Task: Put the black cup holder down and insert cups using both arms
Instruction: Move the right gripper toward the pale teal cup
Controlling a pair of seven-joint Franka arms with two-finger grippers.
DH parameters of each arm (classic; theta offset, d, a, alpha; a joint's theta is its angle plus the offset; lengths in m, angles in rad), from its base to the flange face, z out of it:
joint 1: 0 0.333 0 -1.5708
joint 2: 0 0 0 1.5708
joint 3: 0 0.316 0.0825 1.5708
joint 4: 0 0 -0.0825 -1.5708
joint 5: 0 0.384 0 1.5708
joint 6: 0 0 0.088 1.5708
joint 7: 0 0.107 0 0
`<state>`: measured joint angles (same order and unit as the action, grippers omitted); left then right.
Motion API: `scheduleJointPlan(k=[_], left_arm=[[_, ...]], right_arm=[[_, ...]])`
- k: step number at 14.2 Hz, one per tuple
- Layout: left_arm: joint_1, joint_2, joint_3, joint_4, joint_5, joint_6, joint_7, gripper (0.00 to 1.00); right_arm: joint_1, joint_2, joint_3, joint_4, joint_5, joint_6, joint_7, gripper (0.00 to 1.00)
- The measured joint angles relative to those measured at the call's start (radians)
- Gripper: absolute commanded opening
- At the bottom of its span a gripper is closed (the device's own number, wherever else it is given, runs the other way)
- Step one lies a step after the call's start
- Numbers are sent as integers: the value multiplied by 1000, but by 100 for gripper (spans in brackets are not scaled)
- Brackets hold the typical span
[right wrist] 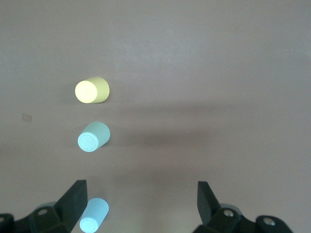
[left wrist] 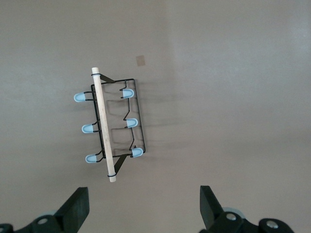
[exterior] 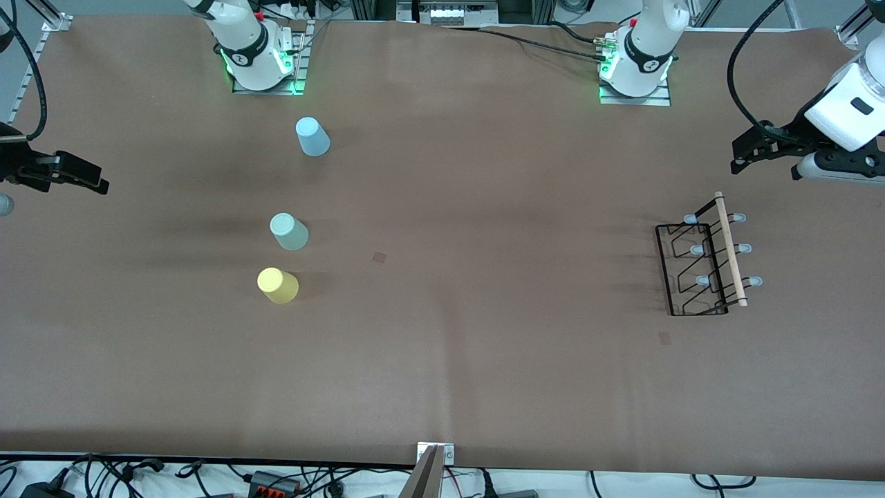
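Observation:
The black cup holder stands on the brown table toward the left arm's end, its wooden handle on top and its pale blue pegs sticking out. It also shows in the left wrist view. Three cups stand closed end up toward the right arm's end: light blue nearest the bases, mint, and yellow nearest the camera. The right wrist view shows the yellow cup, the mint cup and the light blue cup. My left gripper is open and empty, in the air beside the holder. My right gripper is open and empty over the table's end.
The arm bases stand at the table's back edge. Two small brown patches mark the cloth. A metal bracket and cables lie at the front edge.

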<state>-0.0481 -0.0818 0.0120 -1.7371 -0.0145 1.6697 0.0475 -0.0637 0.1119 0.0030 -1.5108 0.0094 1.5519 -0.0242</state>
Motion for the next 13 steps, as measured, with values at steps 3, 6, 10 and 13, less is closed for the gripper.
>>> scheduleJointPlan(k=[3,6,10,13], left_arm=[[0,0,0,2,0,0,0,100],[-1,0,0,3,0,0,0,100],[-1,0,0,4,0,0,0,100],[-1,0,0,4,0,0,0,100]], right_arm=[[0,0,-1,0,1,-21,7,100],[0,4,-2,0,5,-31,7,100],[16,79,6,-12,7,-44,-5,100],[35,107,9,-109,7,103,-6,100]])
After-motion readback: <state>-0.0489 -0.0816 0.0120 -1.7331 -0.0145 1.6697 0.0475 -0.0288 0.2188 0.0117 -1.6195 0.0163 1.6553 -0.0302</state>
